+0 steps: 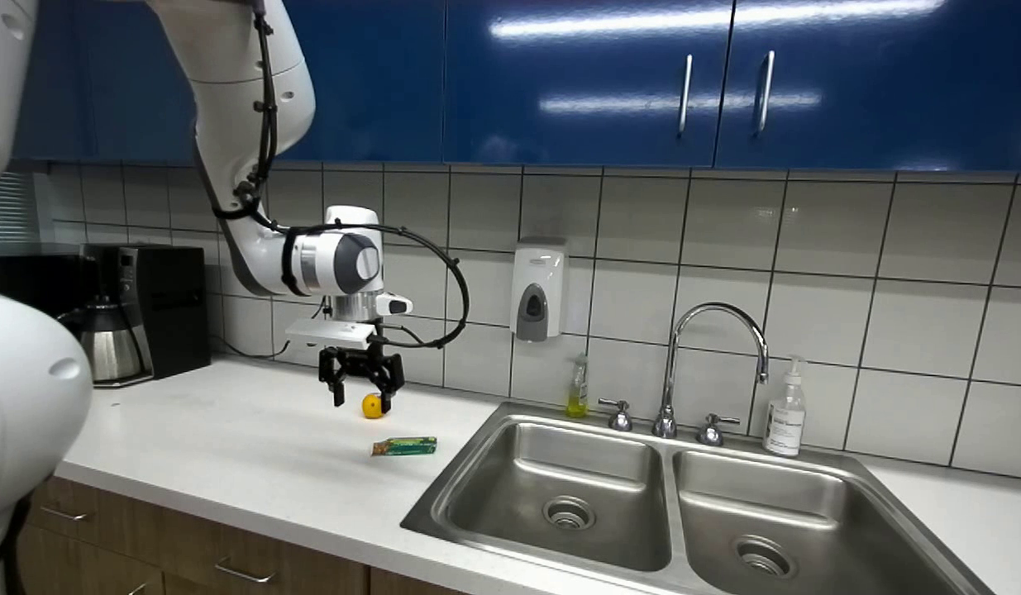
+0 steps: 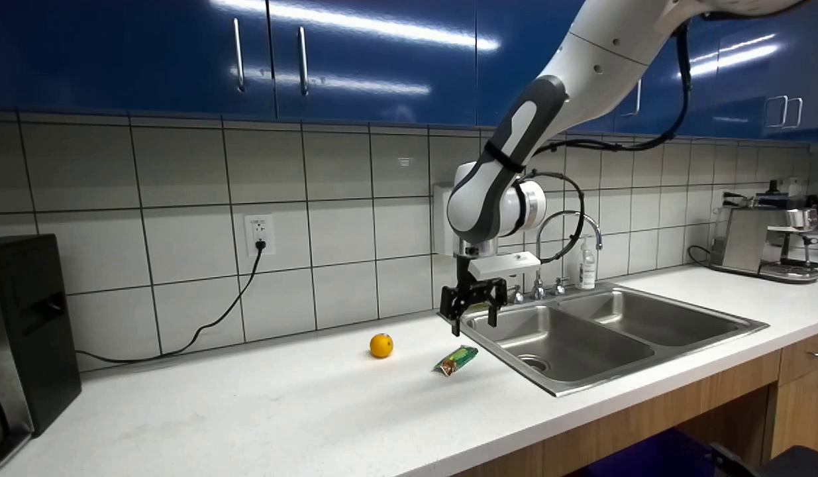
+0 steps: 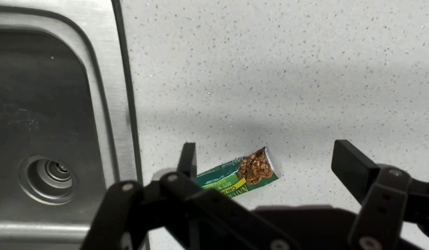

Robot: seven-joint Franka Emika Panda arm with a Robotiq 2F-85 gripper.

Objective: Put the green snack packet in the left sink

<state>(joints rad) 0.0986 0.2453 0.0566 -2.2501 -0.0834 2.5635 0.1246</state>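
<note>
The green snack packet (image 1: 407,446) lies flat on the white counter beside the sink, in both exterior views (image 2: 457,360). In the wrist view the packet (image 3: 240,175) shows its brown printed end between the fingers; its other end is hidden behind the left-hand finger linkage. My black gripper (image 1: 362,403) is open and empty, fingers down, above the counter and apart from the packet; it also shows in an exterior view (image 2: 474,327) and the wrist view (image 3: 266,156). The left sink (image 1: 597,479) is a steel basin with a round drain, also seen in the wrist view (image 3: 44,114).
A small orange fruit (image 1: 372,406) sits on the counter near the backsplash, partly behind a finger in that view. The right basin (image 1: 766,487), faucet (image 1: 670,364), yellow-green bottle (image 1: 577,388) and pump bottle (image 1: 785,413) stand at the sink. A coffee maker (image 1: 117,330) is at the counter's end.
</note>
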